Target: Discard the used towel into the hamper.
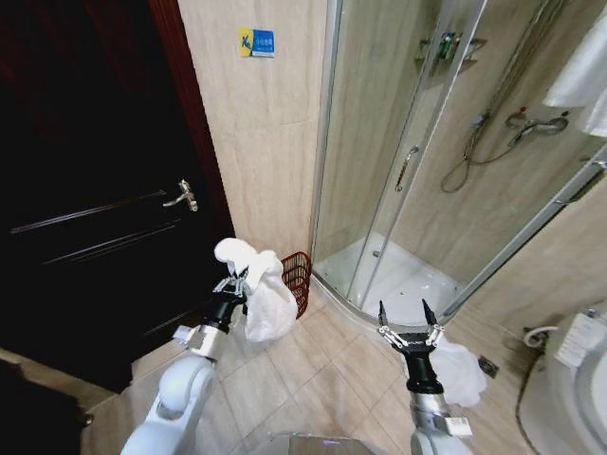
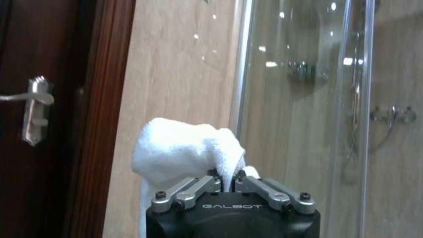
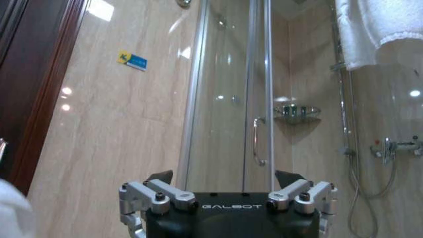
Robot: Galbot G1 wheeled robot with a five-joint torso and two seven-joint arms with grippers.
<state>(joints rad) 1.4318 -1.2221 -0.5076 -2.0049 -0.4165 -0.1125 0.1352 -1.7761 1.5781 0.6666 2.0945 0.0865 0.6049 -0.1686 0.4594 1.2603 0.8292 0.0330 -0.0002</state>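
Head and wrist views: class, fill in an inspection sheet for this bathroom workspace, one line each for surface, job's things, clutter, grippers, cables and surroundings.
Surface: beige tiled floor, dry as far as can be seen.
Job's things: white towel hanging from the left gripper; reddish-brown hamper on the floor against the wall, beside the shower, partly hidden behind the towel.
Clutter: a white crumpled cloth on the floor behind the right gripper.
Grippers: left gripper shut on the towel, raised near the hamper; right gripper open, holding nothing.
Cables: nothing seen.
Surroundings: dark door with a metal handle, glass shower enclosure, another towel hanging at upper right.
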